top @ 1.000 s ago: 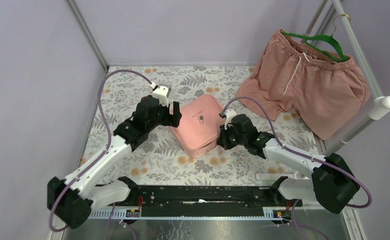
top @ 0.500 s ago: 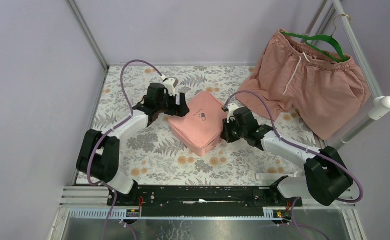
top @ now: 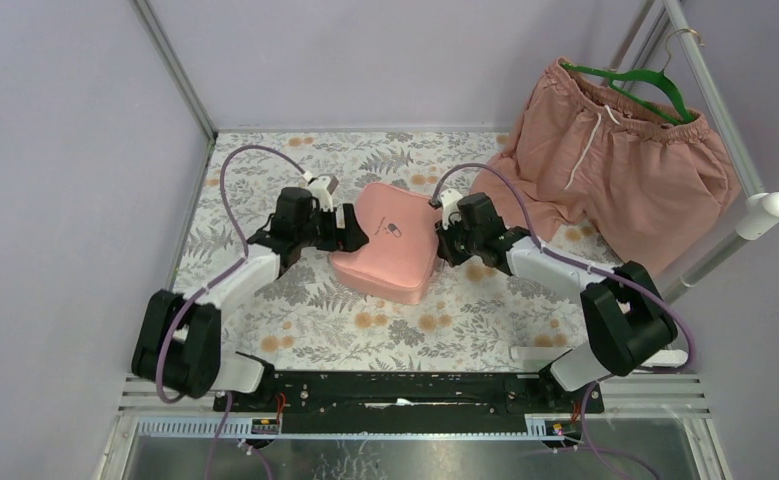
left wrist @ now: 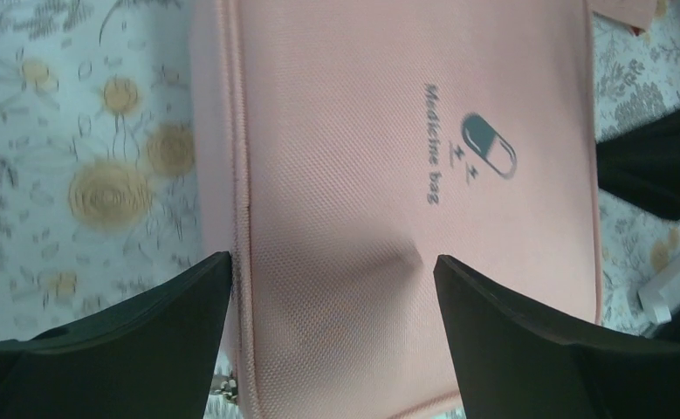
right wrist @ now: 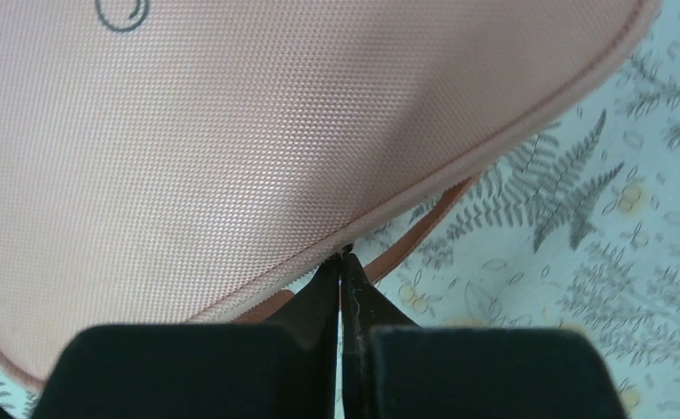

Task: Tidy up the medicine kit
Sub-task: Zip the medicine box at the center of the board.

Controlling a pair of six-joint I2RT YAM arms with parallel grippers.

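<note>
The pink medicine kit (top: 385, 245) lies shut-looking at the middle of the floral cloth, its dark pill logo (left wrist: 488, 146) facing up. My left gripper (top: 350, 232) stands open at the kit's left end. In the left wrist view its two dark fingers straddle the lid (left wrist: 362, 175) with pink fabric between them, gripper (left wrist: 332, 259). My right gripper (top: 442, 235) is at the middle of the kit's right side. In the right wrist view its tips (right wrist: 345, 255) are shut at the zip seam of the kit (right wrist: 231, 131), pinching a small dark zip pull.
Pink drawstring shorts (top: 615, 170) on a green hanger (top: 645, 80) hang at the back right, draping onto the cloth. A white-capped post (top: 765, 210) slants along the right side. Grey walls and metal frame bars enclose the floral table (top: 295, 310).
The right gripper travelled from the kit's near right side along to the middle of its right side, staying shut. The kit turned and slid a little. The left arm swung low beside the kit.
</note>
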